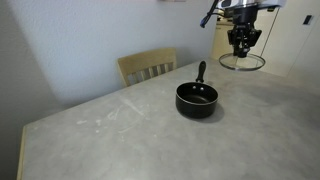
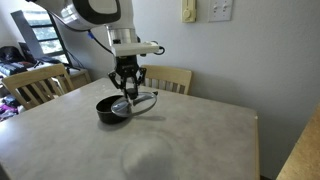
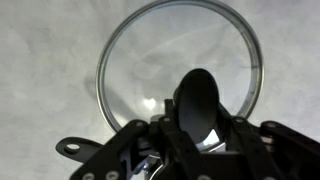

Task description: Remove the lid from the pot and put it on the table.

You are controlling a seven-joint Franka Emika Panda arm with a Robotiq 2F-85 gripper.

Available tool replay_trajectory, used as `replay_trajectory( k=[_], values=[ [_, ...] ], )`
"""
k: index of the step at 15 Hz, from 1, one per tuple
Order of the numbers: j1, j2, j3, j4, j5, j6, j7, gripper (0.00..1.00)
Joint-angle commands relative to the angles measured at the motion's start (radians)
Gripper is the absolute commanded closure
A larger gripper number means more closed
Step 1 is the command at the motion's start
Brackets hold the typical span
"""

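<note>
Lid (image 1: 243, 63): off the pot and held clear of the worktop (image 1: 120, 130), at the upper right of the frame in an exterior view. It hangs roughly level, and no part of it touches the pot or the surface.
Fingers (image 1: 236, 44): clamped on the lid's dark centre knob (image 3: 198, 95). In the wrist view the knob sits between them with the glass disc spread out below.
Pot (image 1: 197, 98): stands upright on the worktop, right of centre, with its handle (image 1: 202, 71) pointing to the back, past the right of the wooden chair (image 1: 148, 66).
Pot contents: appears empty. Only a pale reflection shows on the dark base.
Task status: removal looks complete. The lid has not yet been placed on the worktop.
Risk, slip: the grip is on a small knob only. A jolt could tilt the lid or let it drop, and the glass could crack.
Risk, placement: lowering too close to the pot could land the rim on the pot wall or handle, leaving the lid propped.
Risk, release height: letting go above the surface would make the lid drop and slide.
</note>
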Motion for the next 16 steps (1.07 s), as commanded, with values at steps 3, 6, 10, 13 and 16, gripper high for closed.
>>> replay_trajectory(
  k=[3,6,10,13,16],
  values=[
    [-0.053,0.002,-0.036,-0.036,-0.014,0.095,-0.175,0.86],
    [-0.075,0.038,-0.044,-0.035,0.002,0.156,-0.231,0.86],
    [-0.103,0.097,-0.040,-0.027,0.014,0.208,-0.285,0.86],
    [-0.116,0.139,-0.034,-0.018,0.022,0.231,-0.319,0.86],
    [-0.124,0.176,-0.031,-0.006,0.026,0.241,-0.329,0.86]
  ],
)
